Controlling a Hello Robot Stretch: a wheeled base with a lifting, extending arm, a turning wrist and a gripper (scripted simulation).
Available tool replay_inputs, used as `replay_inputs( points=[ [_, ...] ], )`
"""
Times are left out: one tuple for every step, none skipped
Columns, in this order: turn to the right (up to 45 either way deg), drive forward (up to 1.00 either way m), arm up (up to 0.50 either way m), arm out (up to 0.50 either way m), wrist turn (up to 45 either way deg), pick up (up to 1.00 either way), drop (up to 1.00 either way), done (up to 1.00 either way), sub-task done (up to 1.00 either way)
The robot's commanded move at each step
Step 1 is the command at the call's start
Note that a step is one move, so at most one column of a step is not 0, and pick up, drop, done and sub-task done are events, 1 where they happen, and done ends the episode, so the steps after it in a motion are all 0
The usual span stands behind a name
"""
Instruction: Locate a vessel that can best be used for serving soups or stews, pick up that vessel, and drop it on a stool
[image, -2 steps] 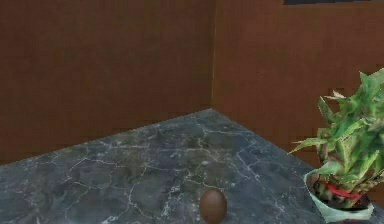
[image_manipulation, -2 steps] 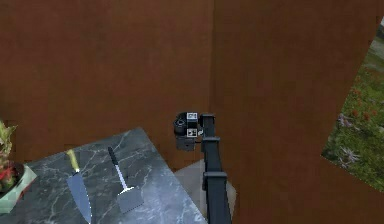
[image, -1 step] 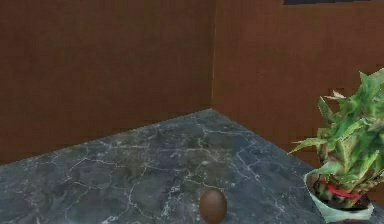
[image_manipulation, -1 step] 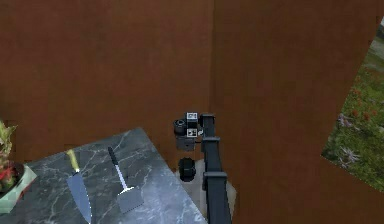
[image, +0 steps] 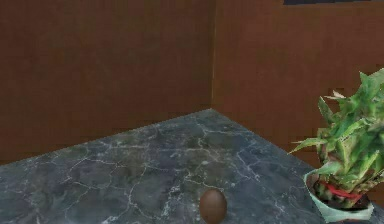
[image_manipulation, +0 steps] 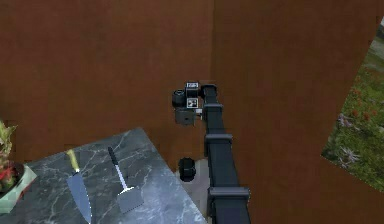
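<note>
On the grey marbled tabletop (image: 120, 170) that takes up the lower half of the forward view, nothing I can see has the shape of a soup vessel, so I cannot say where it is. What does lie there is a small brown egg-shaped thing (image: 211, 205) at the bottom centre. A potted plant (image: 350, 150) with striped green leaves stands at the right edge.

In the arm side view the tabletop sits in the lower left. A yellow-handled knife (image_manipulation: 78, 186) and a spatula (image_manipulation: 121, 182) lie side by side on it, apart from each other. Their long axes run roughly up and down the frame.

The hand (image_manipulation: 184, 110) hangs just above the frame's centre, at the end of the dark arm (image_manipulation: 220, 150). It is beyond the tabletop's corner with only the brown wall (image_manipulation: 100, 60) behind it, so I read it as holding nothing. Whether its fingers are apart or together I cannot tell.

Everything on the tabletop lies down and to the left of the hand. With the vessel unplaced, I have no direction from the hand to reach along. My judgement is that the next move belongs to the base, turning or driving to search, and not to the arm.
</note>
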Motion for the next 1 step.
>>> replay_inputs(
  points=[
    [0.0, 0.0, 0.0, -0.08, 0.0, 0.0, 0.0, 0.0, 0.0]
  ],
)
